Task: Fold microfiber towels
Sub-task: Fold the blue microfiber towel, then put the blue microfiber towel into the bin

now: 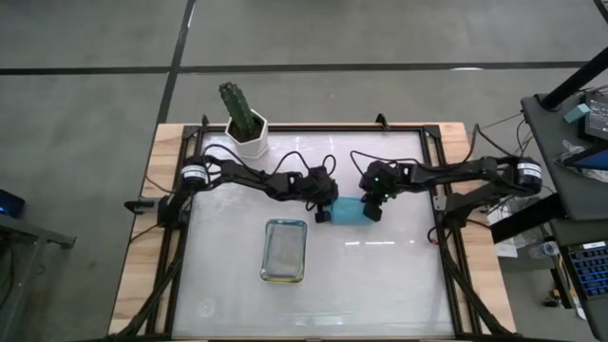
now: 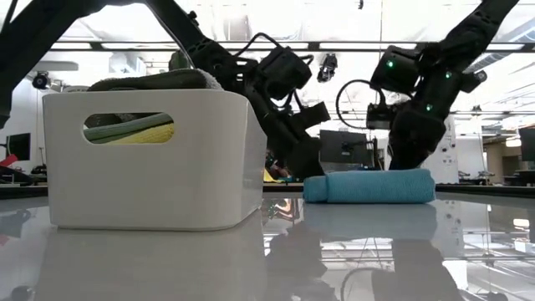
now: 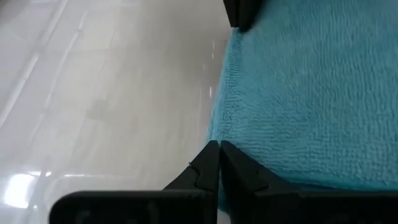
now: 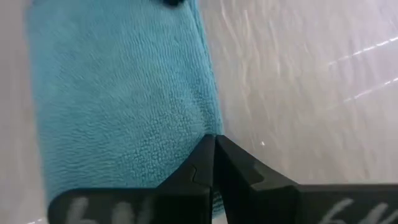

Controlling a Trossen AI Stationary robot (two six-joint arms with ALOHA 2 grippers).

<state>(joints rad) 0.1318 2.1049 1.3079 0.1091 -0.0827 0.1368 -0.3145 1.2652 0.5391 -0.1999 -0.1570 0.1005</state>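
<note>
A folded teal towel (image 1: 350,210) lies flat on the table's middle; in the low view it is a thick band (image 2: 372,186). My left gripper (image 1: 326,211) is shut at the towel's left end, and my right gripper (image 1: 374,209) is shut at its right end. Both stand at the far edge. Each wrist view shows its own shut tips, left (image 3: 217,149) and right (image 4: 214,142), at the cloth's border. The white tray (image 1: 267,249) stands near the towel, toward the front left, with other folded towels (image 2: 125,130) inside. My left gripper rests its shut tips on the towel's far edge (image 3: 211,134) near the left corner, slanting down from the table's left. No cloth shows between the fingers. The towel lies flat on the table. My right gripper sets its shut tips on the towel's far edge (image 4: 208,127) near the right corner, slanting down from the table's right. Whether a layer is caught between the fingers cannot be told. The towel stays flat on the table.
A potted cactus (image 1: 245,119) stands at the table's far left. The tray's wall (image 2: 150,184) fills the low view's left, just in front of my left arm. Bare table lies toward the near edge and to the right of the towel.
</note>
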